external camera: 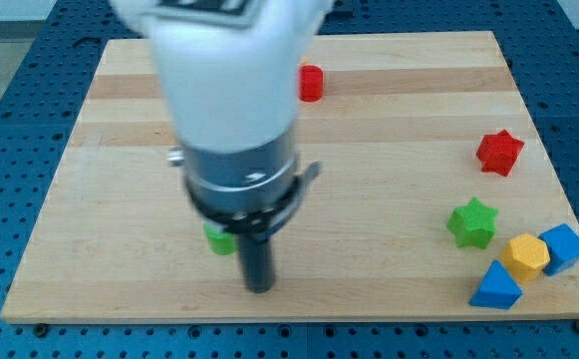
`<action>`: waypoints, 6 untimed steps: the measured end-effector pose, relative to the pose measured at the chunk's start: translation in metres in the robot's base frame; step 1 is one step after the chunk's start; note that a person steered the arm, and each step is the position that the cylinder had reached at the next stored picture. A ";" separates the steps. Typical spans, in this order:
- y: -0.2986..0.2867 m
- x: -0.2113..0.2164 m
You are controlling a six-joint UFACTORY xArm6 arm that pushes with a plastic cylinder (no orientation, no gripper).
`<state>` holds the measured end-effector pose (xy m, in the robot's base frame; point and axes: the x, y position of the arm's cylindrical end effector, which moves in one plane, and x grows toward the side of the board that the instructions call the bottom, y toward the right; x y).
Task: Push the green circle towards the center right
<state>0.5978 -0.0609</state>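
Observation:
The green circle (219, 239) lies on the wooden board (389, 110), left of centre and low in the view; the arm's body hides part of it, but much of the green shows. The dark rod hangs from the white and grey arm (234, 110). My tip (258, 289) rests on the board just right of and below the green circle, very close to it. I cannot tell whether they touch.
A red block (311, 83) sits near the view's top centre. A red star (498, 152) and a green star (471, 222) are at the right. A yellow hexagon (525, 256), a blue block (564, 247) and a blue triangle (495, 287) cluster at the bottom right.

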 end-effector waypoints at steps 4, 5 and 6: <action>-0.073 -0.035; -0.073 -0.036; -0.044 -0.046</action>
<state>0.5523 -0.1048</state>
